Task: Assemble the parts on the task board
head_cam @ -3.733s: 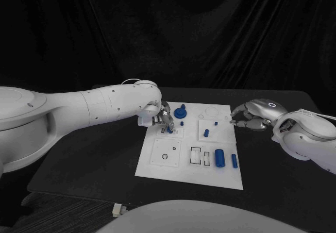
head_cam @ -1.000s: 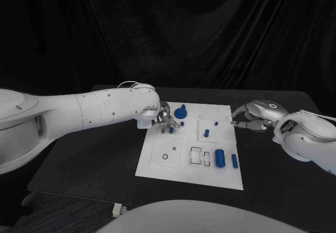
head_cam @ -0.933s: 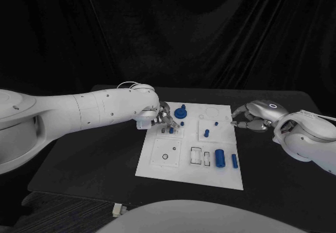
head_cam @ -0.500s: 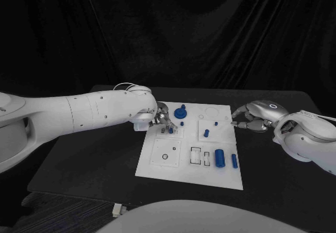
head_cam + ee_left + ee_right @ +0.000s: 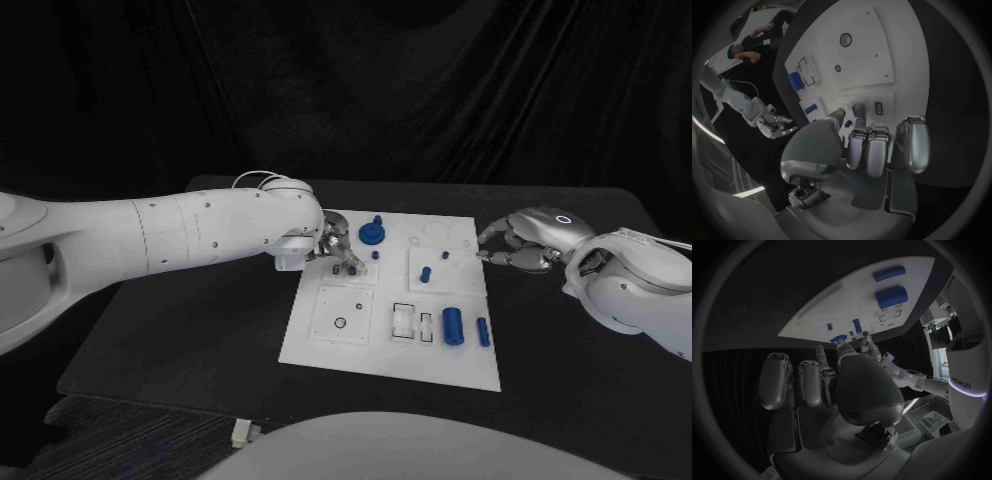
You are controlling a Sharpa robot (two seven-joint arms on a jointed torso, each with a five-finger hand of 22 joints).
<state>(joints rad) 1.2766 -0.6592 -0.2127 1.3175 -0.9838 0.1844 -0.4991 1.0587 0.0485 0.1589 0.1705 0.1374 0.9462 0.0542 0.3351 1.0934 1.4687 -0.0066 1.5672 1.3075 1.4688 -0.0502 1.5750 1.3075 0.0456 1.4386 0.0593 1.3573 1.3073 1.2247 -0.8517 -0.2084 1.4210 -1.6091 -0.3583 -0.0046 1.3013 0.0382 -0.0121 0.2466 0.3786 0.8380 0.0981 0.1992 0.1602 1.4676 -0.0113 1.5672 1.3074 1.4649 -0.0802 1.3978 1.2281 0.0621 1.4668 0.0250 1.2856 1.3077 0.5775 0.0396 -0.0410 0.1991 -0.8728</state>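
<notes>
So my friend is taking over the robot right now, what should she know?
Left hand: over the far left part of the task board, fingers at a small blue peg; whether it grips it, I cannot tell.
Right hand: at the board's far right edge, fingers curled in, nothing seen in them.
Standing on the board: blue knob, short blue peg.
Lying near the front: big blue cylinder, thin blue bar.
Left: seat the peg, then place the loose parts.

The task board (image 5: 378,345) looks like smooth matt white plastic on a matt black counter (image 5: 188,330), its parts (image 5: 453,326) glossy blue plastic.
</notes>
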